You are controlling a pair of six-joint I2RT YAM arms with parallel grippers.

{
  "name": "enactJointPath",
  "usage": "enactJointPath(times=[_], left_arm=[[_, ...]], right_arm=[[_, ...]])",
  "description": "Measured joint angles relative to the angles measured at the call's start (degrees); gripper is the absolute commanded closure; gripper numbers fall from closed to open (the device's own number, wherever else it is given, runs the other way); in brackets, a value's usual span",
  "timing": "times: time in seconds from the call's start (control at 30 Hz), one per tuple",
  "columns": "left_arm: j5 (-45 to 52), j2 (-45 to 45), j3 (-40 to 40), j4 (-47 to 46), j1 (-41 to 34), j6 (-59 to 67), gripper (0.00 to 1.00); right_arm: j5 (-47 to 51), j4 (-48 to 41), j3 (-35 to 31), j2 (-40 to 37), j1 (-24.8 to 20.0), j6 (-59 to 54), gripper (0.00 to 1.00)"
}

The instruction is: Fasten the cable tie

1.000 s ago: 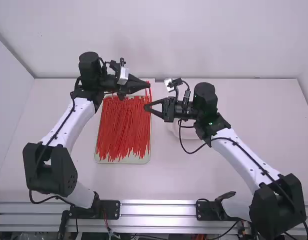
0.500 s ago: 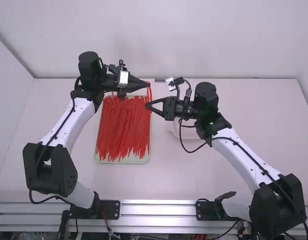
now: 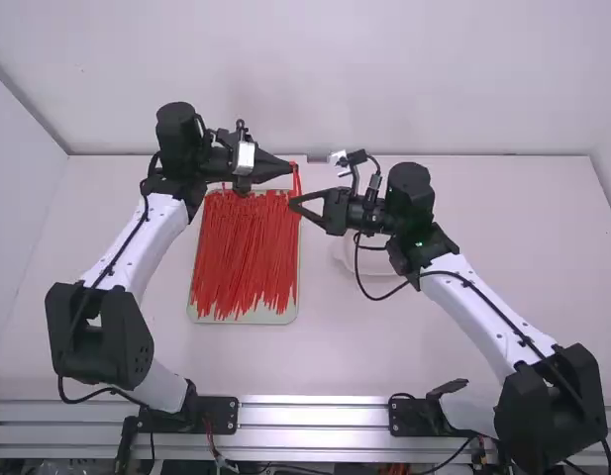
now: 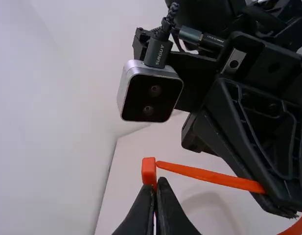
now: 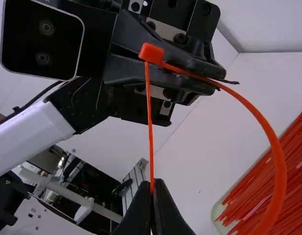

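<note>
On the white table (image 3: 463, 198), by a white wall (image 3: 335, 69), red ties (image 3: 246, 252) cover a board (image 3: 236, 318). Above its far corner the left gripper (image 3: 288, 170) pinches the cable tie (image 3: 297, 184) at the head (fingers closed); the right gripper (image 3: 293, 202) pinches its strap.

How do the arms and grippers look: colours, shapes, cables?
The left arm and right arm have white links and black joints. The left gripper and right gripper are black and taper to a point. Each wrist bears a silver camera; a black cable loops beside the right arm.
</note>
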Motion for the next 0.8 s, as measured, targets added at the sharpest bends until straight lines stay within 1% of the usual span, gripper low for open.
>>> enactJointPath(times=[0.8], left_arm=[[0.00,0.00,0.00,1.25,0.00,2.25,0.98]], right_arm=[[0.26,-0.04,0.00,0.00,0.09,1.53,1.00]])
